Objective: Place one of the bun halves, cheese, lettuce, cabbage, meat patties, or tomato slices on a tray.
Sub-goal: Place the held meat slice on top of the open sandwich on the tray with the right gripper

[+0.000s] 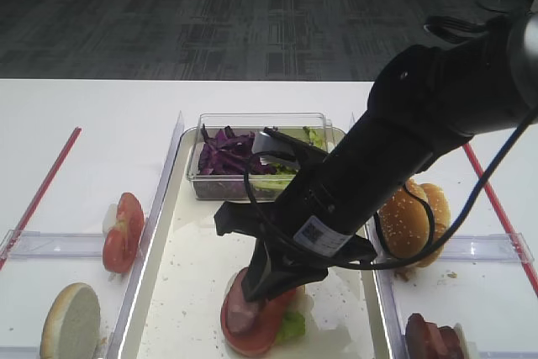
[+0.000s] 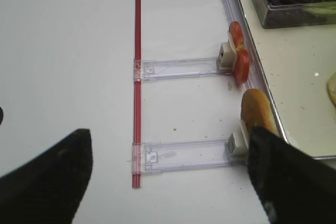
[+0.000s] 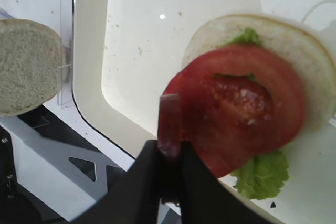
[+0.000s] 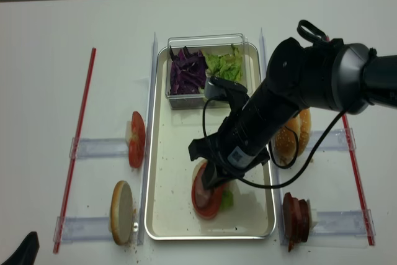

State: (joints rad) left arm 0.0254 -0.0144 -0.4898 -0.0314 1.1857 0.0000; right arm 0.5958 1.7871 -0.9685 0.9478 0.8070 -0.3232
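Table (image 4: pixel 49 60): white, carrying all items.
Tray (image 4: pixel 170 153): cream-white, central; clear box of cabbage (image 4: pixel 184 69) and lettuce (image 4: pixel 224 63) at its far end.
Right gripper (image 3: pixel 169 145): low over the tray's near half, fingers (image 3: pixel 152 182) clenched on a meat patty (image 3: pixel 169 121) held on edge just above a tomato slice (image 3: pixel 247 106).
Stack: tomato slice on green leaf on pale bun half (image 3: pixel 310 51), lying in the tray.
Left gripper (image 2: pixel 168 177): over bare table left of the tray, fingers (image 2: pixel 58 177) released and apart.
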